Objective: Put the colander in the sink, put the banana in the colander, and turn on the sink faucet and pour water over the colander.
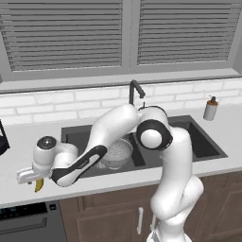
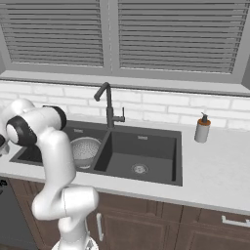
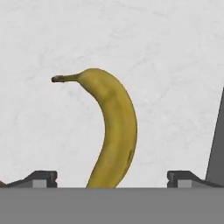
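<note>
Tool (image 3: 112, 179) released, fingertips astride banana (image 3: 113, 131) on pale marbled counter (image 3: 166, 65) under slatted window blinds (image 1: 66, 35)

Yellow banana (image 3: 114, 131) with a dark brown stem tip lies on pale, faintly veined white counter (image 3: 166, 65). Silvery mesh colander (image 1: 117, 152) sits in the charcoal sink (image 1: 201, 142).

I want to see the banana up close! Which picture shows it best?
The hand view: the curved yellow banana lies large on the white counter. The left base view shows just part of it under the arm.
</note>
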